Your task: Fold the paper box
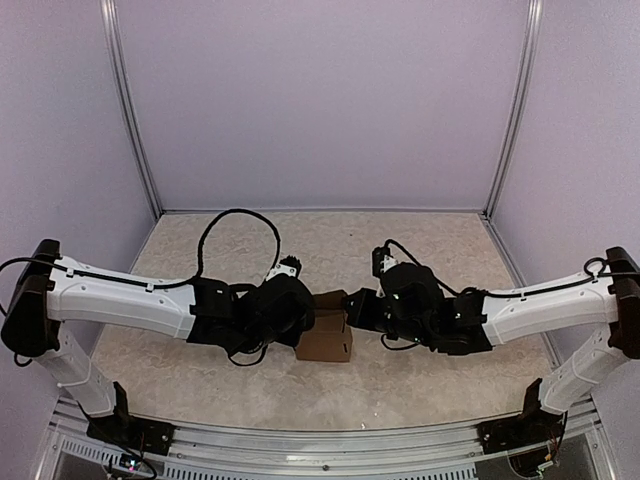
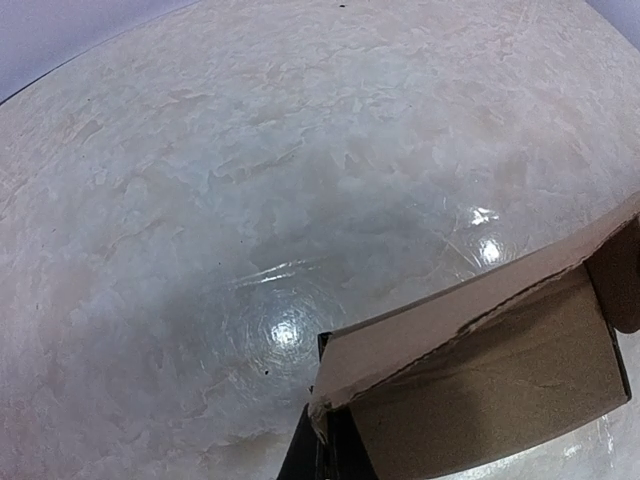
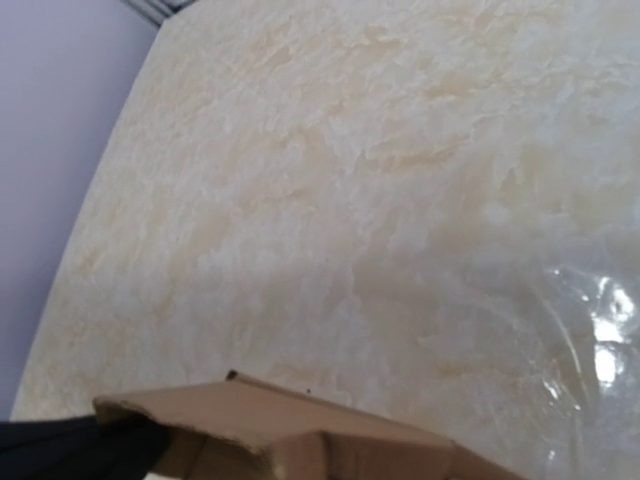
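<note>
Judged: the paper box [image 1: 326,340] is light, thin cardboard that dents easily. Your left gripper [image 2: 322,432] and right gripper [image 1: 354,308] are each closed on an opposite wall edge. Pinch near creases.

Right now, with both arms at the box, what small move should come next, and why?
Probably fold the open flap inward with the right gripper while the left gripper holds its wall. The paper box stands open on the table, and both grippers are shut at its edges.
</note>
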